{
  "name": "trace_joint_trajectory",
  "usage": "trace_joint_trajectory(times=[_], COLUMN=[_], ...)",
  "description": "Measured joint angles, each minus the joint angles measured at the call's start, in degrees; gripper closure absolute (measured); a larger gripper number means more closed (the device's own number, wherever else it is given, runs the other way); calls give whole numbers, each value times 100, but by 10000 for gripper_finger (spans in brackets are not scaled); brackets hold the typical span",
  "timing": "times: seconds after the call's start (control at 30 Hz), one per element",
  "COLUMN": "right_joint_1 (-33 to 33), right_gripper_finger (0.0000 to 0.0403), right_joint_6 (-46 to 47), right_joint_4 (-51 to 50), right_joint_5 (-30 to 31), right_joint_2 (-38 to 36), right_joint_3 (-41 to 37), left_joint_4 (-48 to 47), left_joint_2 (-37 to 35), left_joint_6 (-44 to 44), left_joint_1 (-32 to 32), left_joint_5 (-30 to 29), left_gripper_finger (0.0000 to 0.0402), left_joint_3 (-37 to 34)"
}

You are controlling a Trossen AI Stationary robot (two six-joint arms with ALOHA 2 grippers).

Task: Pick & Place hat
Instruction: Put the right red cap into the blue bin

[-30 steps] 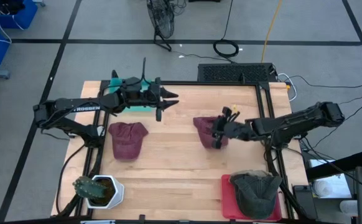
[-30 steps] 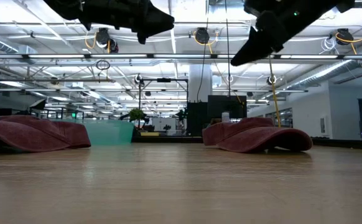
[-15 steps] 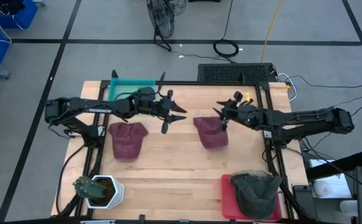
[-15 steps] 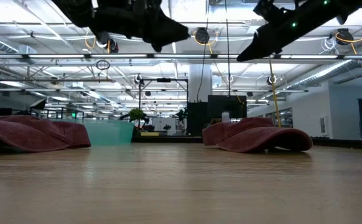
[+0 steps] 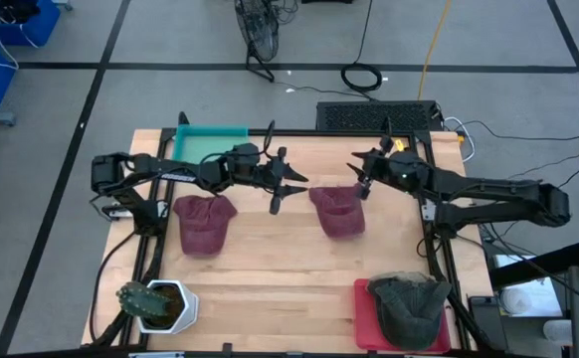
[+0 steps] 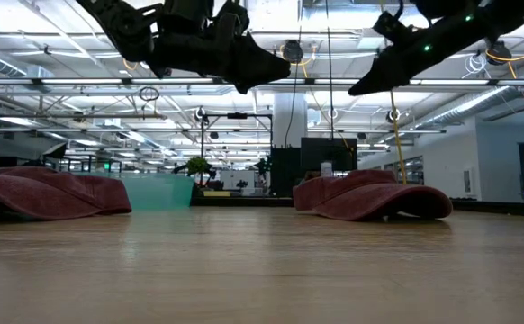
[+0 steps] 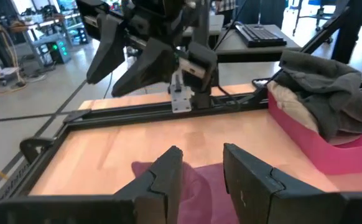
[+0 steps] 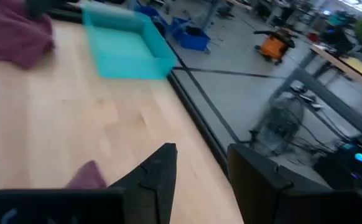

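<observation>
Here, two maroon hats lie on the table [image 5: 270,268]: the left hat [image 5: 204,222] and the middle hat [image 5: 337,211]. Both claws hover empty, fingers parted: the left gripper [image 5: 291,189] just left of the middle hat, the right gripper [image 5: 360,177] over its far edge. To do well, one should lower squarely and pinch the crown.

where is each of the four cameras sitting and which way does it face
High view: above the table, looking straight down; both arms, left gripper, right gripper.
Low view: at tabletop height, looking level across; the grippers hang overhead, two maroon hats ahead.
Left wrist view: behind the left gripper, facing the pink tray holding the grey hat.
Right wrist view: behind the right gripper, facing the teal bin.
Shared: the middle maroon hat appears in high and low views.
</observation>
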Motion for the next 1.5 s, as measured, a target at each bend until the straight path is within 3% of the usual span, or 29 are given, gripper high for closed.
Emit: trace_joint_trajectory(times=[0.3, 0.5, 0.77, 1.03, 1.27, 1.5], right_joint_1=[7, -8, -6, 12, 12, 3], right_gripper_finger=[273, 273, 273, 273, 273, 273], right_joint_6=[911, 909, 872, 901, 797, 157], right_joint_4=[-737, -931, -425, -323, -428, -498], right_joint_5=[-1952, -1813, -1838, -1862, -2609, -2583], right_joint_2=[-909, -671, -14, -12, -29, -18], right_joint_3=[0, 0, 0, 0, 4, 4], left_joint_4=[-4, -74, -182, -414, -773, -775], left_joint_2=[-2, -2, -2, -4, -4, -4], left_joint_6=[238, 307, 40, 9, 256, 285], left_joint_1=[-5, 142, 282, 127, 50, 135], left_joint_5=[11, 8, 2, 288, 325, 212], left_gripper_finger=[282, 282, 282, 282, 282, 282], left_joint_3=[0, 0, 0, 0, 0, 0])
